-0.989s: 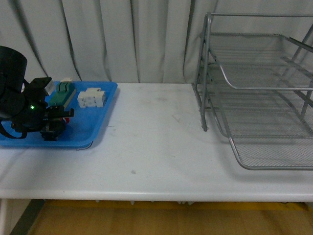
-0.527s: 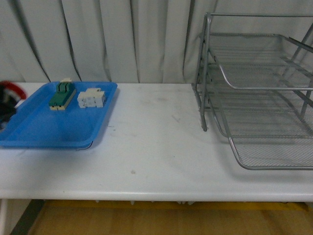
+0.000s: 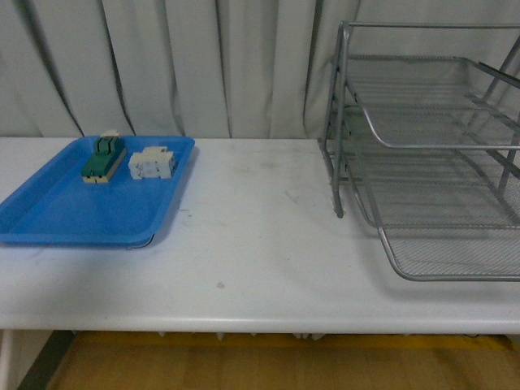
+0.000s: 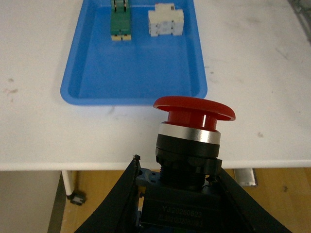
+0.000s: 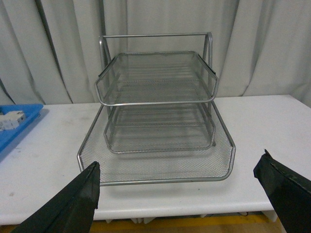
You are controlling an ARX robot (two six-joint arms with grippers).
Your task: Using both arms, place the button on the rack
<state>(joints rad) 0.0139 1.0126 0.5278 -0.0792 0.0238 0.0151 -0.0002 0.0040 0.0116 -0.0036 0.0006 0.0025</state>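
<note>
The button (image 4: 193, 109) sits clamped in the left gripper (image 4: 177, 199), its blue-black body wedged between the black fingers (image 4: 124, 199) and its red mushroom cap standing upright above them. It is held apart from the blue tray (image 4: 141, 73), which shows beyond it on the white tabletop (image 3: 260, 244) and carries only the green-and-cream terminal block (image 4: 120, 22) and the white block component (image 4: 165, 21), side by side at its far end. The front view shows neither arm, so the button seems to hang off to the robot's left, well apart from the rack (image 3: 422, 146) standing on the right side of the tabletop. The right gripper (image 5: 180, 167) faces the rack's open front with its fingers (image 5: 77, 204) spread wide and nothing between them. The pick looks done and the transfer appears to be the step in hand. Since the rack lies on the right arm's side, the next move probably calls for bringing the button toward the middle, where the right gripper could take it by the cap or collar before the left lets go. The small grip surface left exposed could make that handover fiddly.
</note>
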